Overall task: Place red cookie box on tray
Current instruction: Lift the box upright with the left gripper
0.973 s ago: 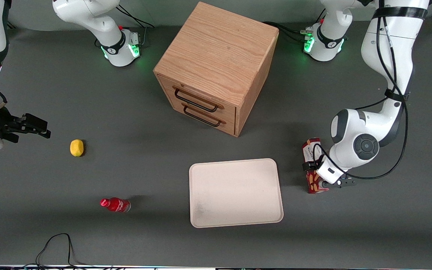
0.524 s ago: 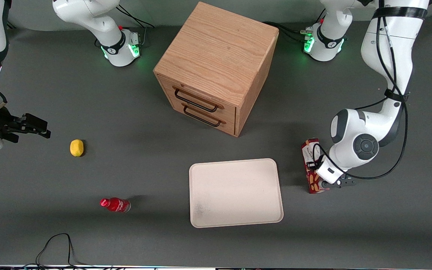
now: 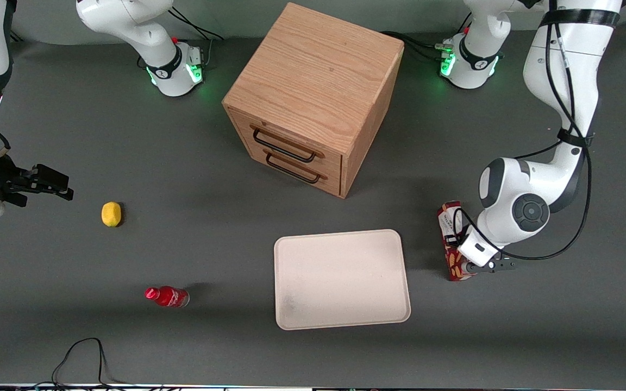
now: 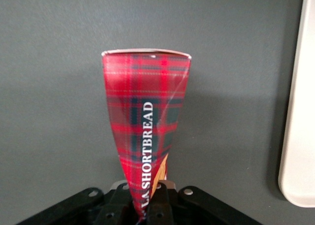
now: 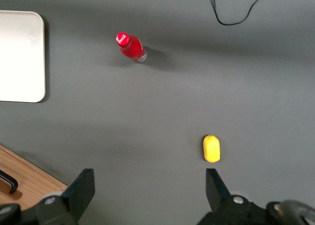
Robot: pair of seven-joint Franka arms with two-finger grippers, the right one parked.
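1. Gripper [image 3: 458, 259] of the left arm sits low over the table at the working arm's end, and the wrist view shows its fingers [image 4: 156, 205] pinched onto the middle of the red cookie box [image 3: 450, 239]; judging by how the carton tapers into them, the jaws are clamped on it.

2. Box position: seen from the front, it is beside the tray [image 3: 340, 278], at roughly the tray's three o'clock, with a strip of bare grey table [image 3: 182, 347] between them. They do not touch.

3. Long axis: in the front view the carton runs twelve to six o'clock, about parallel to the tray's short edge. The grasp is near the middle of its length.

4. The box still rests on the table and is not yet lifted.

5. Deciding relation: the tray lies at nine o'clock from the gripper in the front view. The coming move is therefore probably a lift, then a sideways carry toward the parked arm's end, over the low rim.

6. Axis need not turn, I judge, since the box looks shorter than the tray's short side.
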